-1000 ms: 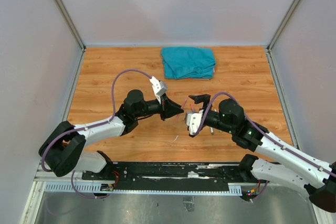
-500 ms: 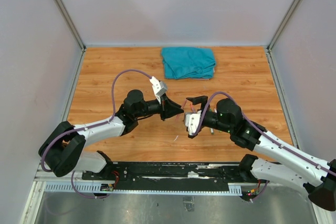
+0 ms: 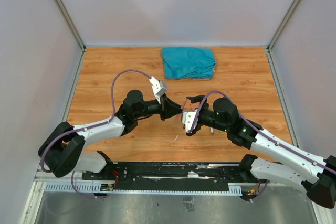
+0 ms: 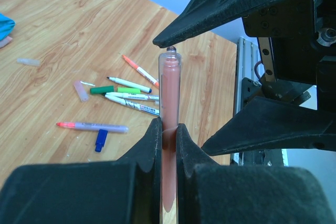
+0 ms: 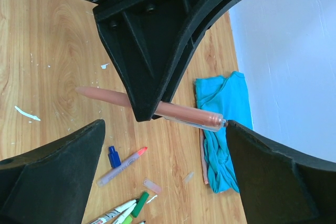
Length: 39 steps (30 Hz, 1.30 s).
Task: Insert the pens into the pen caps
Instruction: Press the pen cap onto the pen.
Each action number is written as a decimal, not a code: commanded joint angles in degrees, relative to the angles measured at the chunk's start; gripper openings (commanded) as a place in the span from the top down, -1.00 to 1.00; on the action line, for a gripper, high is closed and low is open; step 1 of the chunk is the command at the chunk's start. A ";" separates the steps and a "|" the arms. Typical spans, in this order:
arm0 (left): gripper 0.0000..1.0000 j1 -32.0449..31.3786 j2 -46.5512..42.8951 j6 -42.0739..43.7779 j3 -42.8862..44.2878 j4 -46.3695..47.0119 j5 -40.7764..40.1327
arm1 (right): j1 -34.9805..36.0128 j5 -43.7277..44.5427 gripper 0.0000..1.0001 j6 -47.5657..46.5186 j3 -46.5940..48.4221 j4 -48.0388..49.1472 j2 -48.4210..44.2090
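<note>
Has kept the right gripper (image 5: 164,125) nearly still since a second ago, jaws spread wide either side of the salmon-pink pen (image 4: 169,85). Holds that pen mid-barrel in the left gripper (image 4: 168,129), pinched tight above the table (image 3: 105,72), presumably offering the free end for handover. Leaves loose pens (image 4: 130,96), a blue cap (image 4: 100,140) and a pale cap (image 4: 81,91) below, several pens bunched together. Finds little room beside the left fingers (image 4: 152,145); teal cloth (image 3: 189,62) far off.
</note>
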 commanded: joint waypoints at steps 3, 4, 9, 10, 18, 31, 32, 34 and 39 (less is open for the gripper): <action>0.99 -0.74 -1.17 1.22 -0.37 2.50 0.76 | 1.23 -0.73 -0.93 0.16 0.53 0.98 -0.05; 0.99 -0.72 -1.17 1.15 -0.37 2.50 0.70 | 1.30 -1.08 -0.93 0.20 0.47 0.62 -0.05; 0.99 -0.72 -1.35 1.08 -0.54 2.41 0.08 | 1.77 -1.20 -0.93 0.42 -0.26 -0.99 0.33; 0.99 -0.79 -1.36 1.08 -0.50 2.33 -0.01 | 1.90 -1.10 -0.93 0.50 -0.46 -1.19 0.43; 0.99 -0.76 -1.35 0.99 -0.45 2.35 -0.16 | 3.11 -0.32 -0.93 1.10 -1.37 -2.87 1.84; 0.99 -0.79 -1.44 0.81 -0.50 2.42 -0.39 | 3.80 4.63 -0.92 2.56 -0.43 -0.93 1.87; 0.99 -0.76 -1.39 0.82 -0.52 2.40 -0.38 | 3.78 6.15 -0.92 2.69 -0.13 0.13 1.29; 0.99 -0.76 -1.31 0.74 -0.46 2.41 -0.38 | 3.87 9.67 -0.92 2.71 0.61 2.64 -0.01; 0.99 -0.77 -1.02 0.73 -0.29 2.26 -0.46 | 3.87 14.06 -0.95 2.17 2.29 6.23 -3.64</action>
